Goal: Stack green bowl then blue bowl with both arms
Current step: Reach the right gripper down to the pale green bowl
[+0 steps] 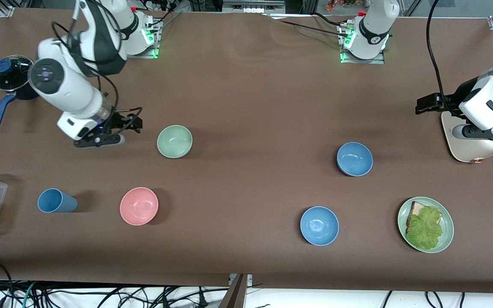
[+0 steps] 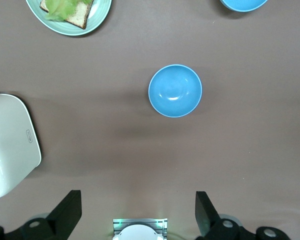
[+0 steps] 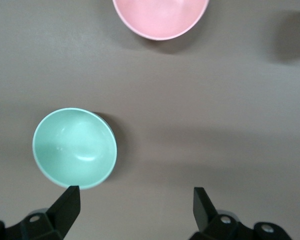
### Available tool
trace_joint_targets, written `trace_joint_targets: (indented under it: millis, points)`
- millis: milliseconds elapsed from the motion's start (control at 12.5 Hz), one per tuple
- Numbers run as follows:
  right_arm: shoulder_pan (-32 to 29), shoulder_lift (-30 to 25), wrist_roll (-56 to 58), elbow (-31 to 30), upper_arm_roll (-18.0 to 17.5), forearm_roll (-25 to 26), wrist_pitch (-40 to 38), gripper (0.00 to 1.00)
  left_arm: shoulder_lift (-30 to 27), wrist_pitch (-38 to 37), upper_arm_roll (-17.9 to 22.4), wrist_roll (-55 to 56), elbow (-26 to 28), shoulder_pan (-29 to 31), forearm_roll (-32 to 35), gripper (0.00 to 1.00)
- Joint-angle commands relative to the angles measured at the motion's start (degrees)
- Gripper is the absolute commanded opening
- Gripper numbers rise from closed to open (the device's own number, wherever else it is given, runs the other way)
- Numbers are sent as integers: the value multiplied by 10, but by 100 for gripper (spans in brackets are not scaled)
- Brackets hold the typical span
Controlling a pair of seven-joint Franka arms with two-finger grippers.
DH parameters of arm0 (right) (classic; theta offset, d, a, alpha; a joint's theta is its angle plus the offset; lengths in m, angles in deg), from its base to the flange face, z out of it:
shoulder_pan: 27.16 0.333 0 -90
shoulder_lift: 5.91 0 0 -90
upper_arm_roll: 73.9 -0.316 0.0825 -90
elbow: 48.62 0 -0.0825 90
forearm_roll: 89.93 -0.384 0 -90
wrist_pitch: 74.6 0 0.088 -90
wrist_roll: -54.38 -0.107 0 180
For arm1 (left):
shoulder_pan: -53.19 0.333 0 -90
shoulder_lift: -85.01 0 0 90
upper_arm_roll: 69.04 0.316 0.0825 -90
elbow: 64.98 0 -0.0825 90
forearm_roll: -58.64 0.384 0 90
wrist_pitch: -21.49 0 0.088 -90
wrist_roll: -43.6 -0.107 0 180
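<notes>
While both grippers hang open, green bowl (image 1: 174,141), blue bowl (image 1: 354,158), brown tablecloth (image 1: 246,94).

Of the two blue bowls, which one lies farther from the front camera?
The blue bowl nearer the left arm. It sits higher in the front view than the other blue bowl, which lies beside the green plate.

1. The green bowl (image 1: 174,141) was small, round and pale mint, with a plain glossy surface. It sat upright and empty on the brown table, toward the right arm's end.
2. The blue bowl (image 1: 354,158) was the same size, in a bright sky blue. It also stood upright and empty, toward the left arm's end, well apart from the green bowl and slightly nearer the front camera.
</notes>
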Motion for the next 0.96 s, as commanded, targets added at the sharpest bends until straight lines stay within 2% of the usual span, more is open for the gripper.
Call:
trace_joint_targets:
  millis: [0,160,400,480,720,800,880]
  points:
    - [2,12,-41,-69,-18,-3,103,100,2,1,2,-4,-4,-1,2,100]
    - [7,57,-47,-83,-33,-3,167,100,2,0,2,-4,-4,-1,2,100]
    - [8,86,-51,-113,-36,-3,238,97,2,0,2,-4,-4,0,-5,100]
    - [8,93,-52,-114,-36,-3,241,89,2,0,2,-4,-4,1,-6,100]
    - [8,126,-61,-112,-43,-3,282,58,2,1,2,-4,-4,1,-6,100]
    - [8,137,-61,-108,-43,-2,294,45,2,0,2,-4,-4,1,-6,100]
    - [8,139,-61,-103,-43,-2,295,27,2,0,2,-3,-4,1,-6,100]
